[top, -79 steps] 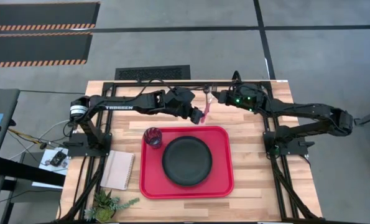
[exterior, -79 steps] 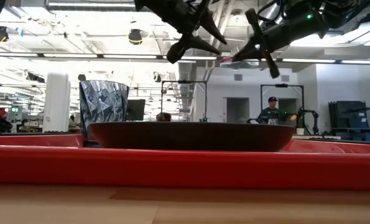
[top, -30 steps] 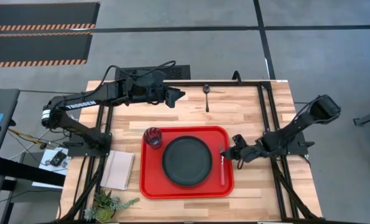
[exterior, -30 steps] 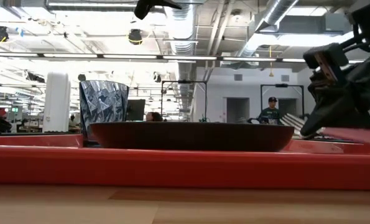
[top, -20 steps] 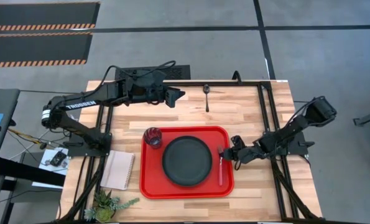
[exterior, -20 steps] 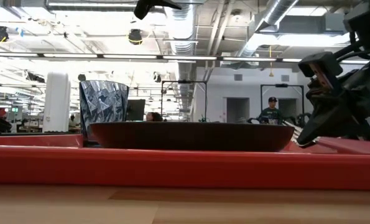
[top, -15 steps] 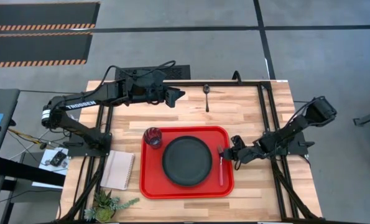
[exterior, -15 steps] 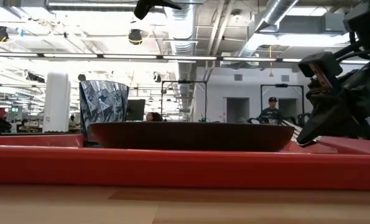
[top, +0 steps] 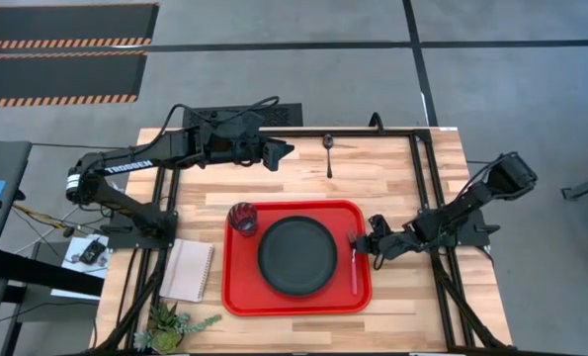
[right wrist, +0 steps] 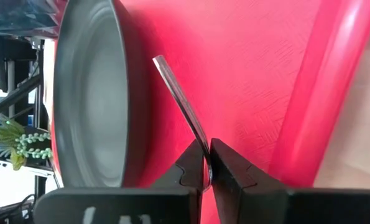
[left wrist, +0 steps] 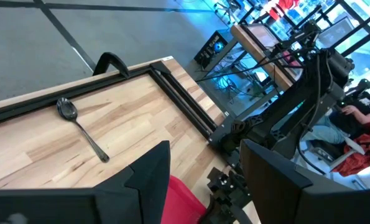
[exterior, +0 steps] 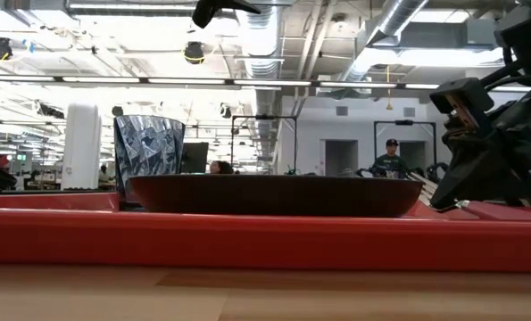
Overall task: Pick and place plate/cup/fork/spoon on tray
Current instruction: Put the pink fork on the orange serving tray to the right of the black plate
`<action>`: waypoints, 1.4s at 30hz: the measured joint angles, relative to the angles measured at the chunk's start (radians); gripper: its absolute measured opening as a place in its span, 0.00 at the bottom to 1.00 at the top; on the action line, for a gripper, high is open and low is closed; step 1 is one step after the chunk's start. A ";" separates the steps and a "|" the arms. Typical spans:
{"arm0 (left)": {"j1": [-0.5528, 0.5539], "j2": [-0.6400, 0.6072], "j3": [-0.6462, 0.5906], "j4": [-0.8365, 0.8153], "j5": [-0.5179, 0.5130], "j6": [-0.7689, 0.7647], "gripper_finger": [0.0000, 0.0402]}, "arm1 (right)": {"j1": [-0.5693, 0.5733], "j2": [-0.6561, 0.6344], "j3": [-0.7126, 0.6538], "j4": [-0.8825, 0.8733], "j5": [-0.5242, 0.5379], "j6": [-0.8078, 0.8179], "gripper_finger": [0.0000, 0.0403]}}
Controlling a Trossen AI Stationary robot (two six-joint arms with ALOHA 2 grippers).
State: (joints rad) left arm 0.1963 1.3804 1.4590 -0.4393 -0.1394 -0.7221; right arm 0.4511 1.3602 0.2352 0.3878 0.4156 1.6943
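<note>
A large bright red rectangular plastic tray with rounded corners is seen on the light wooden counter. On it, a round matte black plate is set near the middle, and a small dark translucent cup with a reddish inside is placed at the tray's far left corner, just beside the plate.

The small fork with a red-pink handle and silvery tines is laid along the tray's right side, between the plate and the right rim. The right gripper is held low at the tines end of the fork; in the right wrist view its jaws are seen slightly open around the fork's metal end, with the tines pointed away along the red tray floor beside the plate.

The slim shiny silver spoon is left on the bare counter beyond the tray, near the far edge, well apart from both grippers; it is also shown in the left wrist view.

The left gripper is held above the counter's far side, left of the spoon, with its jaws released and nothing between them.
</note>
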 joint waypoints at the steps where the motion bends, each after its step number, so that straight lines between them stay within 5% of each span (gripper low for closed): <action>1: 0.000 0.000 0.000 0.000 0.000 0.000 0.45 | -0.002 0.000 0.000 -0.002 0.001 0.001 0.13; 27: 0.000 0.000 0.000 0.000 0.001 -0.005 0.45 | 0.002 -0.001 0.002 -0.041 -0.006 0.063 0.34; 42: 0.000 0.000 0.000 0.000 0.001 -0.007 0.45 | -0.002 -0.078 -0.002 -0.111 -0.041 0.060 0.32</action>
State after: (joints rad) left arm 0.1963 1.3804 1.4590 -0.4393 -0.1387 -0.7296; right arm 0.4492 1.2817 0.2333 0.2764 0.3747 1.7542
